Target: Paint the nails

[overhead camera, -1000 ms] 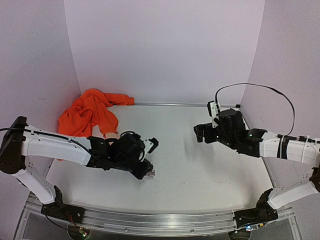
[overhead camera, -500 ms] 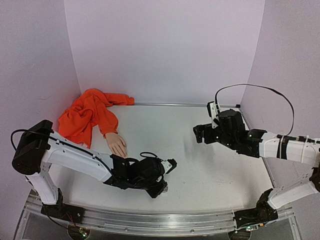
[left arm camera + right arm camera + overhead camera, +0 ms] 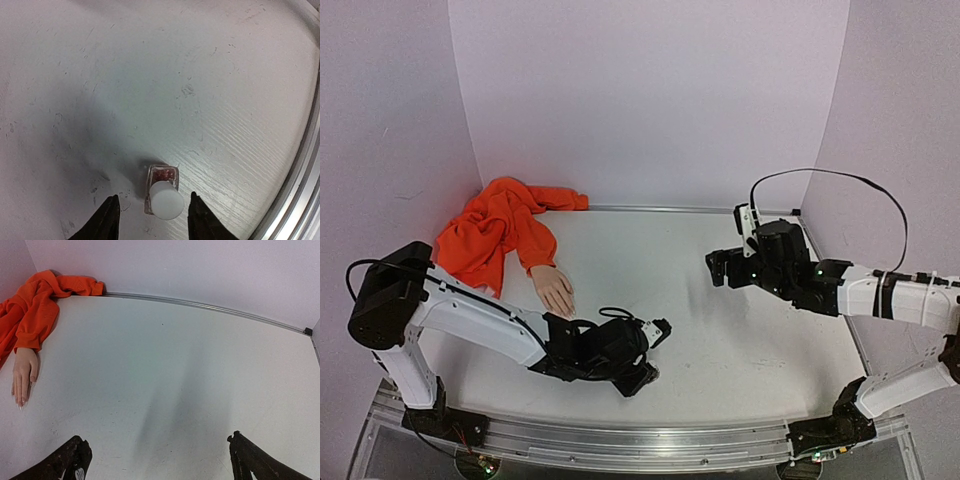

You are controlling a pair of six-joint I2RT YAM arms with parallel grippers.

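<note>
The mannequin hand [image 3: 555, 288] lies palm down on the white table, its orange sleeve [image 3: 495, 230] bunched toward the back left corner. Its nails [image 3: 20, 402] show as tiny pale tips in the right wrist view. A small glass bottle [image 3: 161, 181] with reddish contents and a pale round cap [image 3: 166, 200] stands near the table's front edge. My left gripper [image 3: 153, 200] straddles it, open, with a gap on each side of the cap. My right gripper [image 3: 157, 446] hovers wide open over bare table at the right, holding nothing.
A metal rail [image 3: 300, 165] runs along the table's front edge in front of the bottle. Pale walls close in the back and both sides. The orange sleeve [image 3: 35, 310] piles up against the back left corner.
My left arm swung from beside the mannequin hand toward the front edge, uncovering the hand. Its jaws have parted from the bottle cap. The right arm has stayed still.
</note>
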